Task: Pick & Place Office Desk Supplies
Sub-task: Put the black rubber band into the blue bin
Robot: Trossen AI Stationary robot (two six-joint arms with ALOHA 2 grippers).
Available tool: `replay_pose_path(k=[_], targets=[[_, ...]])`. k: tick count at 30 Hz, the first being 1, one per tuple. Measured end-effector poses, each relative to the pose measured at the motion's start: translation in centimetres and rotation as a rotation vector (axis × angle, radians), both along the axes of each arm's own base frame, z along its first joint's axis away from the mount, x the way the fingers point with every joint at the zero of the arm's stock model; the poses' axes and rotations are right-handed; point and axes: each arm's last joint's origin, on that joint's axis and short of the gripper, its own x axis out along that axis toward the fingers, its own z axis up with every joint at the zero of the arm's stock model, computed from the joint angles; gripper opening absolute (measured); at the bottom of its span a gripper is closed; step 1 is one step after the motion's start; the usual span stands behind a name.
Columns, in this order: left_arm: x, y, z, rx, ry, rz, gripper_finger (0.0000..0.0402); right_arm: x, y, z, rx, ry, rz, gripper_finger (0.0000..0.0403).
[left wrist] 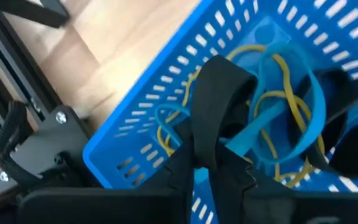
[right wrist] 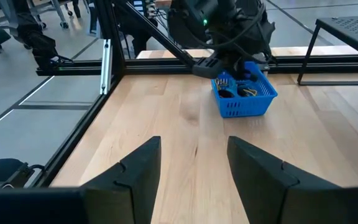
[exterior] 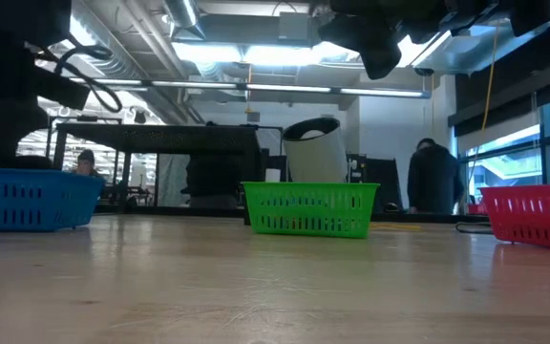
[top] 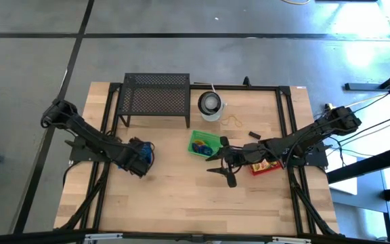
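Left wrist view: slotted blue plastic basket [left wrist: 166, 134]

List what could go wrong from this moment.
1. The left pincer sits inside the blue basket among blue loops and yellow rubber bands; pulling out could snag one.
2. The right pincer, open, hovers beside the green basket and could nudge it.

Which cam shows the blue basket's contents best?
Left wrist view: it looks straight into the blue basket, showing blue loops and yellow rubber bands around the left gripper. High view: the arm mostly covers it. Low view: only its side wall. Right wrist view: far off, contents indistinct.
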Motion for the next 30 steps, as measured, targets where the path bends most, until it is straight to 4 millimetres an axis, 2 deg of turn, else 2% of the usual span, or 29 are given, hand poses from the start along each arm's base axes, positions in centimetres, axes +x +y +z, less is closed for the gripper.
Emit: replay_pose_path(k=[3,12,30], targets=[[0.0,-0.1,0.0,-0.014,0.004,0.003,0.0056,0.0,-0.1,0.0,-0.024,-0.004,-0.008,0.0186],[1.0,-0.6,1.6,-0.048,-0.017,-0.063,0.0110,0.0,-0.7,-0.3,-0.090,0.010,-0.198,0.0186],[0.5,-0.4,1.9,-0.064,0.059,-0.051,0.0161,-0.1,-0.7,-0.5,-0.101,0.032,-0.203,0.0186]])
